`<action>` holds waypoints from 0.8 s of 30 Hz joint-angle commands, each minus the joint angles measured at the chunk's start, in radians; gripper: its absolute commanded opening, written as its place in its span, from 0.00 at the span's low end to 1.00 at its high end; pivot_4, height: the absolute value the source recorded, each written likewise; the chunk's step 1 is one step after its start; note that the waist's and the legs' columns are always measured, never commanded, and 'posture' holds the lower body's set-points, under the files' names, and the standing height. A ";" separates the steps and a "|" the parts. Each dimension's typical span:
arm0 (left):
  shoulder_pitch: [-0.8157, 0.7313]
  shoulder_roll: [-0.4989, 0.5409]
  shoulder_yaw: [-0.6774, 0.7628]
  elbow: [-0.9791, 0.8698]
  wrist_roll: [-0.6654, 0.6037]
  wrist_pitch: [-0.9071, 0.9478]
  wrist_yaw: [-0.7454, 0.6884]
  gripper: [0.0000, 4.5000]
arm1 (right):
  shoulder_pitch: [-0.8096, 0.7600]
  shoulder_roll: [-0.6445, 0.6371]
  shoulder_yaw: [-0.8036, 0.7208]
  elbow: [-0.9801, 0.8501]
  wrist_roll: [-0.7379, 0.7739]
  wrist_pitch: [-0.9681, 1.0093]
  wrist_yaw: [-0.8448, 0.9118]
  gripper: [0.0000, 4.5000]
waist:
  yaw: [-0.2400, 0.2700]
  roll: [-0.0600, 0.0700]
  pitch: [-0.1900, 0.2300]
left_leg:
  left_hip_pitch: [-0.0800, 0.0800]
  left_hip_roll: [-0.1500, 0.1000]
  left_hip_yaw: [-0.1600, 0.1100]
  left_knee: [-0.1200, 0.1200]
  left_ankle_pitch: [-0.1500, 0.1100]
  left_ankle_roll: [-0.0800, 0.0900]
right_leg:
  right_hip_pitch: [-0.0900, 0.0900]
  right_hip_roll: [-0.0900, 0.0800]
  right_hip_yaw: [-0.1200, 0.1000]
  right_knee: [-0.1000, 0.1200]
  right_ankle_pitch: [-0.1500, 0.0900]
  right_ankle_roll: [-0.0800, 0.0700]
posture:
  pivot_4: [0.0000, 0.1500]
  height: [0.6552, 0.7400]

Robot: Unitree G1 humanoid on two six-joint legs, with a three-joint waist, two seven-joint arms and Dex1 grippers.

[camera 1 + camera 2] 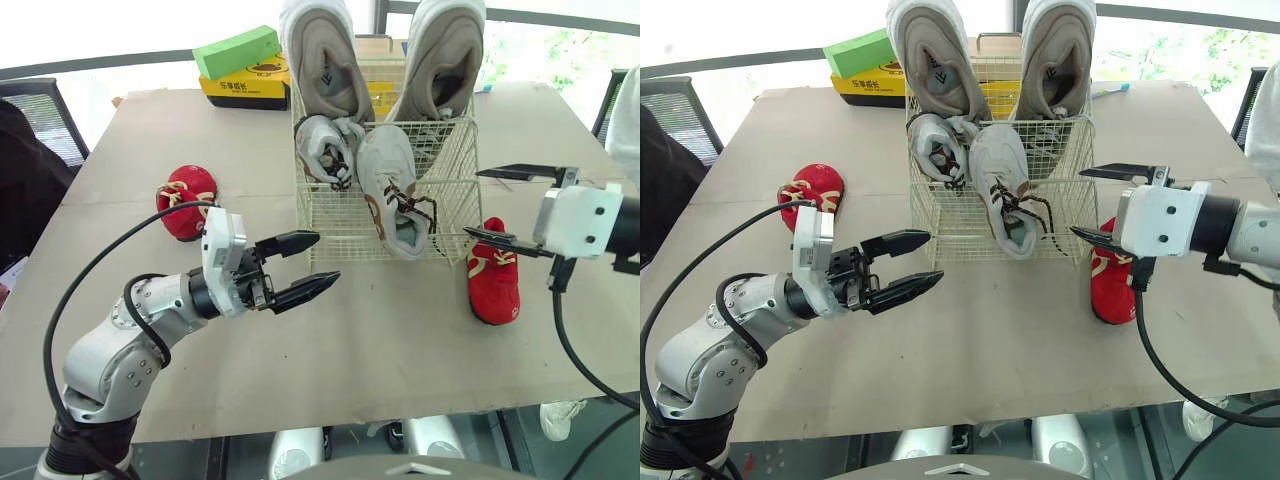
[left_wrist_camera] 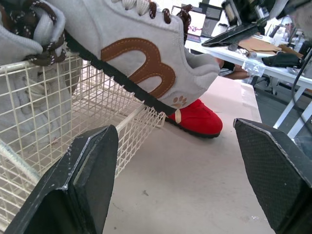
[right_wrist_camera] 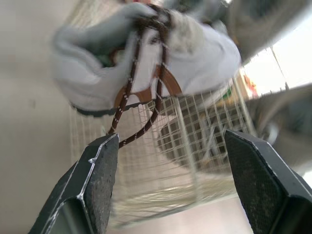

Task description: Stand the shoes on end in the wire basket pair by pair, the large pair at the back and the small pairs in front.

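The desk (image 1: 400, 340) carries the basket (image 1: 330, 225): large pair (image 1: 325, 60) upright at back, a grey shoe (image 1: 390, 180) leaning over the front wall, laces dangling. A red shoe (image 1: 493, 280) lies beside it. The left gripper (image 1: 325, 258) and right gripper (image 1: 472, 203) are spread, empty; the right may snag those laces and tip the shoe out.

Large pair (image 1: 325, 60) behind small pair (image 1: 385, 165) in basket (image 1: 330, 218); left shoe (image 1: 187, 200), right shoe (image 1: 493, 285) flanking.

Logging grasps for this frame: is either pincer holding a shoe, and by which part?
Nothing is held: the left pincer and the right pincer are both open and empty.
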 commanded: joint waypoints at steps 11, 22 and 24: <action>0.049 -0.021 0.004 -0.009 0.069 -0.087 -0.038 0.91 | -0.624 0.124 0.446 0.475 -0.232 -0.794 0.331 0.72 | 0.009 0.001 0.002 | -0.003 0.003 0.003 -0.002 0.000 0.000 | -0.003 -0.002 0.001 0.000 0.002 -0.004 | 1.00 1.00; 0.037 -0.047 -0.019 0.015 0.104 -0.108 -0.047 0.91 | -0.851 0.188 0.569 0.684 -0.245 -0.990 0.421 0.72 | 0.007 0.002 0.003 | -0.002 0.004 0.005 -0.002 0.000 0.000 | -0.004 -0.003 0.002 0.002 0.003 -0.005 | 1.00 1.00; 0.038 -0.053 -0.021 0.017 0.108 -0.110 -0.047 0.91 | -0.864 0.189 0.575 0.691 -0.236 -0.989 0.427 0.72 | 0.007 0.002 0.003 | -0.002 0.004 0.005 -0.002 0.000 0.000 | -0.004 -0.003 0.002 0.002 0.003 -0.005 | 1.00 1.00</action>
